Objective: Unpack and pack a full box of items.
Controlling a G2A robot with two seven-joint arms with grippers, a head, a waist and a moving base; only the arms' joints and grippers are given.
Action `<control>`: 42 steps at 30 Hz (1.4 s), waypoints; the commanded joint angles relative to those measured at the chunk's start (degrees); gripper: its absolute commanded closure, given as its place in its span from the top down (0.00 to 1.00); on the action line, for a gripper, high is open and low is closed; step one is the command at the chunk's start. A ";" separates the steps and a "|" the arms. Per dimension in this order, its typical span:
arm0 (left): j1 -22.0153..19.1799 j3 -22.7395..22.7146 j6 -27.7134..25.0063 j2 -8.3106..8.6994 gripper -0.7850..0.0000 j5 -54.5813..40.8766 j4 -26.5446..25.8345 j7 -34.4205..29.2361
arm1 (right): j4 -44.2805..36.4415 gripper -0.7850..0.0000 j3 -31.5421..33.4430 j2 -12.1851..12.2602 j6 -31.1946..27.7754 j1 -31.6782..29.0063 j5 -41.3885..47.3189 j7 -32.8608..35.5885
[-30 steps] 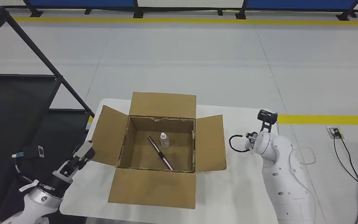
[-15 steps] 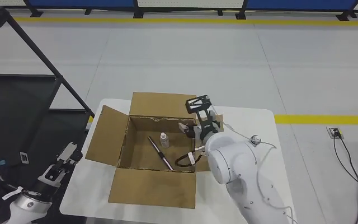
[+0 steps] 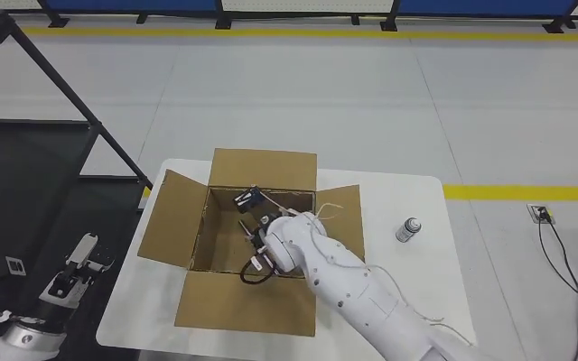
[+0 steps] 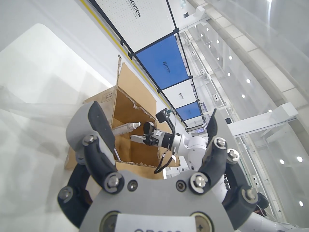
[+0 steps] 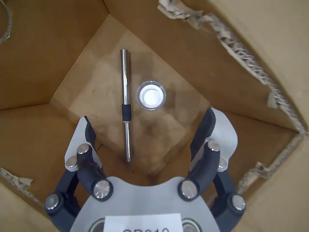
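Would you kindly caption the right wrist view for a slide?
Open right gripper hovers over the cardboard box; a metal rod and a white-capped bottle sit on its floor.

1. Dark logo and word on the white wall panel (image 4: 135,8).
2. Same mark on the blue panel (image 4: 166,67).
3. Arrows sign on the box (image 4: 108,95).
4. Label (image 5: 142,222) on the right pincer (image 5: 147,115), cut off.

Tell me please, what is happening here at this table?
A two-armed robot is at an open cardboard box on the white table. The right tool, open, hangs inside the box above a metal rod and a small upright bottle, both on the box floor; it holds nothing. One small container stands on the table beside the box. The left tool is open and empty, off beyond the table's edge.
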 commanded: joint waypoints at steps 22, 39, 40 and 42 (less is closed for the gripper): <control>0.00 0.00 0.00 0.00 1.00 0.00 0.00 0.00 | 13.90 0.00 -0.43 -5.74 -1.98 7.15 3.90 -7.38; 0.00 0.00 0.00 0.00 1.00 0.00 0.00 0.00 | -59.15 0.00 22.42 6.64 7.68 -29.61 -36.01 12.99; 0.00 0.00 0.00 0.00 1.00 0.00 0.00 0.00 | -62.61 0.00 23.92 6.97 8.37 -32.31 -38.47 13.24; 0.00 0.00 0.00 0.00 1.00 0.00 0.00 0.00 | -68.38 0.00 27.34 7.49 9.36 -37.11 -41.96 13.93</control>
